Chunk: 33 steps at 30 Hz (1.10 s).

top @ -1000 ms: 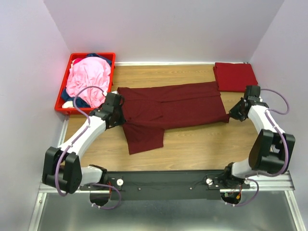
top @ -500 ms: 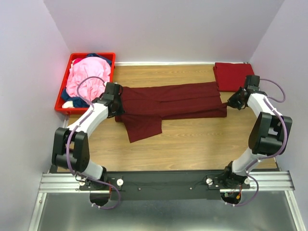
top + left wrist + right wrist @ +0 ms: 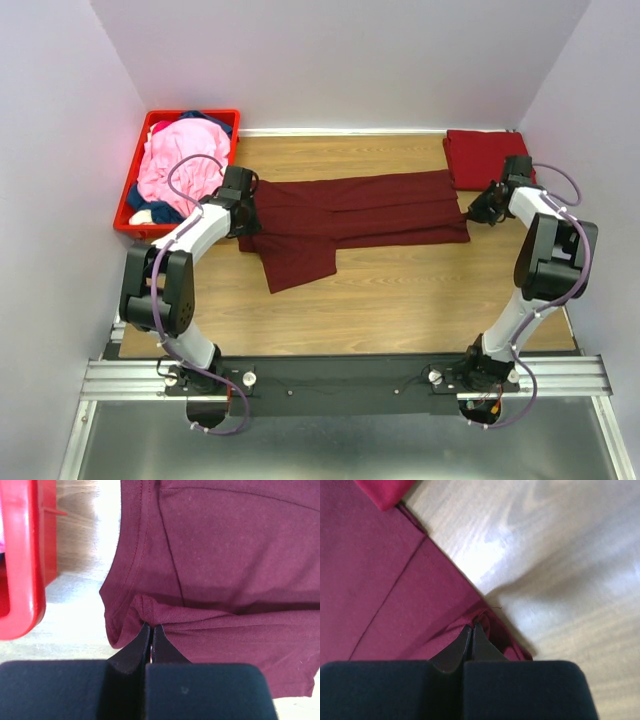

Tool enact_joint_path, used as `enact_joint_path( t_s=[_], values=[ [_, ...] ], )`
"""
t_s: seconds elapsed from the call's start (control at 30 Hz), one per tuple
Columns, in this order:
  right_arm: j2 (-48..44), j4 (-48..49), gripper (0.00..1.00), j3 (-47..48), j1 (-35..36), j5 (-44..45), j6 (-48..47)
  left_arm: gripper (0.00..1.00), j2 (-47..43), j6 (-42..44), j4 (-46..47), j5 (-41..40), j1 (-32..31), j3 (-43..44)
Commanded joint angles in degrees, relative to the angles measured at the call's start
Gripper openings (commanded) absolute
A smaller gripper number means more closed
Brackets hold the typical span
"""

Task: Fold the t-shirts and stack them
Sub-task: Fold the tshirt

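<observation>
The dark maroon t-shirt [image 3: 370, 210] is lying across the middle of the table [image 3: 420, 290] as a long band, one loose flap trailing toward the near edge. Both arms are gripping it by its ends, seemingly to keep the cloth taut and straight while the lengthwise fold is being laid. The left gripper [image 3: 151, 628] is pinching a bunched bit of hem at the left end, fingers pressed together on it; the right gripper [image 3: 471, 629] is clamping the right corner likewise. Both arms are reaching far forward, wrists low — the left beside the red crate [image 3: 190, 113] holding the pink t-shirt [image 3: 180, 165], the right just beside the folded shirt [image 3: 488, 158], probably the stack's base.
</observation>
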Motion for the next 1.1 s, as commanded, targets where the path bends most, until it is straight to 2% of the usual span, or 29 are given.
enact_joint_path(
  t_s=[0.0, 0.37, 0.5, 0.6, 0.63, 0.67, 0.7, 0.73, 0.77, 0.87, 0.97, 1.0, 1.03, 1.07],
  values=[
    [2.76, 2.87, 0.01, 2.98, -0.19, -1.63, -2.34, 0.0, 1.25, 0.76, 1.28, -2.3, 0.69, 0.74],
    [5.67, 4.36, 0.01, 4.03, 0.69, -0.66, -3.57, 0.0, 2.57, 0.41, 2.59, -3.88, 0.96, -0.23],
    [6.72, 4.89, 0.05, 4.03, 0.77, -0.4, -3.57, 0.0, 3.45, 0.41, 2.95, -3.97, 1.13, -0.32],
    [7.16, 5.15, 0.08, 4.3, 0.86, -1.01, -4.19, 0.06, 3.19, 0.15, 2.95, -4.58, 1.13, -0.32],
    [7.16, 5.24, 0.16, 4.39, 0.95, -1.19, -4.71, 0.1, 3.01, -0.2, 2.86, -4.85, 1.05, 0.03],
    [7.07, 5.24, 0.23, 4.56, 1.21, -1.28, -4.98, 0.27, 2.57, -0.29, 2.69, -5.37, 1.05, 0.12],
    [6.64, 5.24, 0.31, 4.82, 1.3, -1.36, -5.33, 0.32, 2.31, -0.21, 2.68, -5.46, 1.13, 0.21],
    [6.37, 5.33, 0.32, 4.83, 1.48, -1.36, -5.68, 0.34, 2.13, -0.21, 2.77, -5.55, 1.13, 0.38],
    [6.02, 5.33, 0.36, 4.91, 1.83, -1.28, -5.86, 0.4, 1.69, -0.12, 2.77, -5.73, 1.05, 0.56],
    [4.79, 5.24, 0.45, 4.91, 2.44, -1.01, -6.04, 0.4, 1.25, -0.12, 2.77, -5.73, 1.05, 1.43],
    [2.16, 5.24, 0.58, 3.95, 3.14, -0.66, -6.12, 0.44, -0.23, -0.03, 1.81, -4.68, 0.78, 2.58],
    [0.15, 5.24, 0.66, 2.99, 3.76, -0.49, -6.3, 0.48, -0.94, -0.03, 1.54, -4.5, 0.26, 2.84],
    [0.13, 5.24, 0.69, 2.98, 4.11, -0.31, -6.56, 0.5, -1.73, -0.03, 1.37, -4.5, 0.26, 2.76],
    [-2.48, 5.24, 0.72, 1.76, 4.55, 0.56, -6.65, 0.61, -3.83, -0.38, 0.67, -5.02, -0.53, 2.58]
  ],
)
